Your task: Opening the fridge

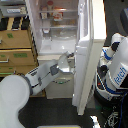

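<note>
At centre frame stands the fridge [62, 30], white, its upper door [90, 55] swung open toward the exterior view's right and seen nearly edge-on. One lit interior with several shelves is exposed; the items on them are too blurred to identify. Left of the fridge stands one tan wooden cabinet [15, 50] with several green labels visible; their writing is illegible. Right of the fridge door stands one white robot body [116, 67] carrying blue lettering, not clearly readable. One arm [37, 77] reaches from the lower left up toward the fridge, forearm raised diagonally. Its gripper [64, 64] sits at the inner edge of the door, below the lowest shelf. Jaw state: cannot be determined.
</note>
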You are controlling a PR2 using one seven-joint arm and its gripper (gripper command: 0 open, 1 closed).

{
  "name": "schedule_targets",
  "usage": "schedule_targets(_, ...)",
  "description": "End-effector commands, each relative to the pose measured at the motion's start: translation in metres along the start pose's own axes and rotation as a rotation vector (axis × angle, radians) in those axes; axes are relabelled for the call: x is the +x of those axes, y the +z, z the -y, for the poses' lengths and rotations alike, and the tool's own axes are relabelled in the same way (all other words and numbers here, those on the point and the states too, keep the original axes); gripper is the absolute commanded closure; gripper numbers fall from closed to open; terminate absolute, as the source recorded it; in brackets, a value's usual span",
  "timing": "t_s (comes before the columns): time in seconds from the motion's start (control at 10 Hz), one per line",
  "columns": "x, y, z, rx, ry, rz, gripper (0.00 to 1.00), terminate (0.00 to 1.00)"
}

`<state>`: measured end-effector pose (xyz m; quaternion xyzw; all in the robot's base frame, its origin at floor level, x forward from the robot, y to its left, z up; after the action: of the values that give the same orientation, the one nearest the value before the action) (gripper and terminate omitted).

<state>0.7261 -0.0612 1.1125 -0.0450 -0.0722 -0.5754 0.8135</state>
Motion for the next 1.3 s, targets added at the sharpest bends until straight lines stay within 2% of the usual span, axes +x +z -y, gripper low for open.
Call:
schedule_targets(0.1, 0.367, 0.202, 0.394, 0.082, -0.443, 0.170, 0.00, 0.00)
schedule_targets(0.3, 0.394, 0.171, 0.306, 0.105, -0.194, 0.101, 0.00, 0.00)
schedule_targets(0.4, 0.366, 0.138, 0.224, 0.137, -0.100, 0.064, 0.00, 0.00)
schedule_targets(0.5, 0.258, 0.048, -0.002, 0.111, 0.039, 0.045, 0.00, 0.00)
schedule_targets(0.7, 0.125, 0.006, -0.055, 0.082, 0.192, -0.007, 0.00, 0.00)
schedule_targets(0.8, -0.017, -0.023, -0.095, 0.054, 0.380, -0.032, 0.00, 0.00)
schedule_targets(0.9, -0.077, -0.033, -0.118, 0.074, 0.453, -0.031, 0.00, 0.00)
schedule_targets(1.1, -0.229, -0.018, -0.151, 0.087, 0.591, 0.050, 0.00, 0.00)
schedule_targets(1.3, -0.307, 0.002, -0.140, 0.107, 0.670, 0.107, 0.00, 0.00)
